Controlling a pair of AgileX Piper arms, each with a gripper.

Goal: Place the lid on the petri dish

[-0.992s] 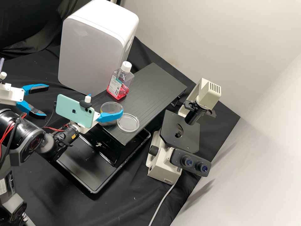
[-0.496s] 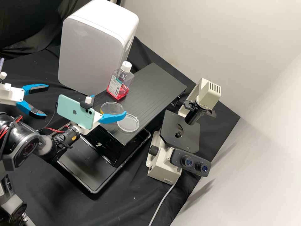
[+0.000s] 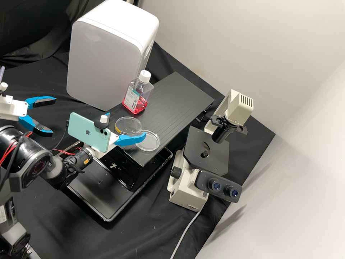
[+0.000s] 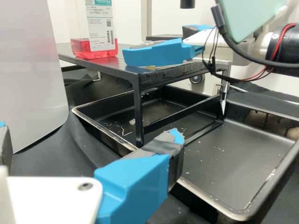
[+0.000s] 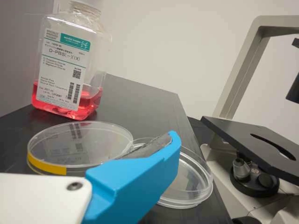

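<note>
A clear petri dish with a yellow band rests on the black raised platform; it also shows in the right wrist view. A shallow clear lid lies flat beside it, touching or nearly touching. My right gripper is open at the platform's near corner. Its near finger lies across the seam between dish and lid, and the banded dish sits between the jaws. My left gripper hangs open at the far left, off the platform, holding nothing; both of its fingers are clear of the tray.
A bottle of red liquid stands on the platform's far-left corner, in front of a large white box. A black tray lies under and in front of the platform. A microscope stands to the right.
My right gripper has shifted a little toward the lid and the bench's near side, so its near finger now reaches the lid's edge. The left arm has kept still.
</note>
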